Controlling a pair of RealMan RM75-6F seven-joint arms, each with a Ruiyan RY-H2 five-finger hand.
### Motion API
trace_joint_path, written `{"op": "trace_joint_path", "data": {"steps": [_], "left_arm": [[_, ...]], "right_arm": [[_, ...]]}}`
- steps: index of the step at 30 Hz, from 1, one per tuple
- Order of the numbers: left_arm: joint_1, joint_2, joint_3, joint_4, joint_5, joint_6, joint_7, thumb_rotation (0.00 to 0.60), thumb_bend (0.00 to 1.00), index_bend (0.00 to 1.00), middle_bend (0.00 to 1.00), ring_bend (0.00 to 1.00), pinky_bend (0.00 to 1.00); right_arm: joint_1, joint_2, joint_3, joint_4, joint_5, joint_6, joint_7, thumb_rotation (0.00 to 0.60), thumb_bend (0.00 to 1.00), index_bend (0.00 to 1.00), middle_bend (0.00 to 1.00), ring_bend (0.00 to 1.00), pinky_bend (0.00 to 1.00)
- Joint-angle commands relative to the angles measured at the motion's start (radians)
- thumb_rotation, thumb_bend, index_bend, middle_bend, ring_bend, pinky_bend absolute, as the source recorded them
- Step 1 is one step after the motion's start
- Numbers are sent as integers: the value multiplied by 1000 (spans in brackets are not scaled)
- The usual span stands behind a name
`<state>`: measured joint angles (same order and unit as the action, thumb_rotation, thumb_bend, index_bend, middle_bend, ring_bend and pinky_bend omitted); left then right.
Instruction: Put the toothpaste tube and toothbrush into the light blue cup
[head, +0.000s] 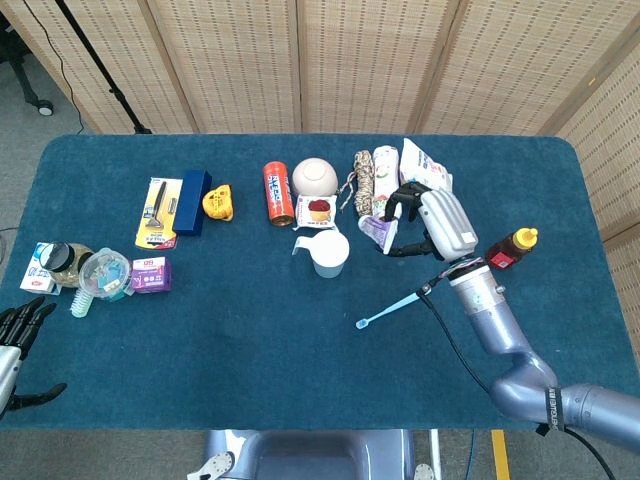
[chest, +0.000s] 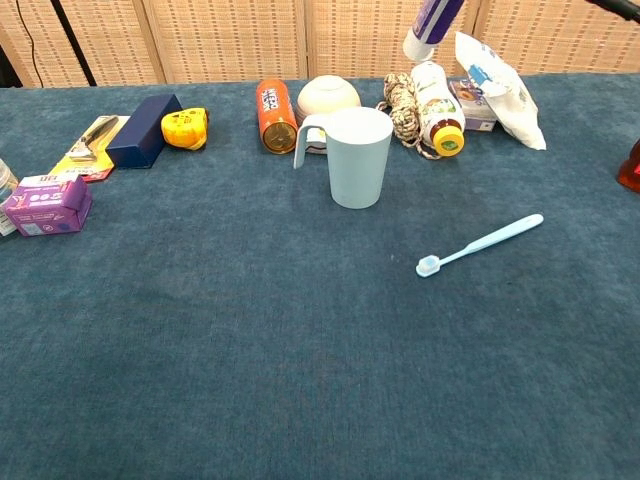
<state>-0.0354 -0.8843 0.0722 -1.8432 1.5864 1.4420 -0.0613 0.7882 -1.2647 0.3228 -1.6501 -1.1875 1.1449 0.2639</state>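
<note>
Head and chest views of a blue table (head: 250, 330) set with small goods. The right hand (head: 432, 222) is raised above the table, its fingers (head: 398, 200) curled around the toothpaste tube (head: 376, 229), which it grips by the rear end. The tube's capped end points away from the fingers toward the cup (head: 329, 253), which stands upright on the cloth just beyond the cap and below it. In the chest view only the tube's lower part (chest: 432, 24) shows, hanging cap-down at the top edge, up and to the right of the cup (chest: 358, 156); the hand itself is out of that frame.

The toothbrush (head: 392, 307) lies flat on the table, below the fingers and apart from them, its bristle head (chest: 428, 265) at the end farther from the hand. It touches neither the cup nor the tube.

Behind the fingers lie a white bottle with a yellow cap (head: 386, 203), a coil of rope (head: 364, 183) and a white packet (head: 427, 180). Behind the cup lie a white bowl (head: 314, 177) and an orange can (head: 277, 193).

The left hand (head: 22, 328) sits at the table's near left corner, well apart from all task items, fingers spread and holding nothing.
</note>
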Motion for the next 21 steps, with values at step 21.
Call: {"op": "trace_joint_path", "data": {"steps": [21], "left_arm": [[-5, 5, -1, 2, -9, -11, -9, 600, 0, 0, 0, 0, 0]], "right_arm": [[61, -173, 79, -31, 271, -74, -106, 600, 108, 663, 560, 383, 562]]}}
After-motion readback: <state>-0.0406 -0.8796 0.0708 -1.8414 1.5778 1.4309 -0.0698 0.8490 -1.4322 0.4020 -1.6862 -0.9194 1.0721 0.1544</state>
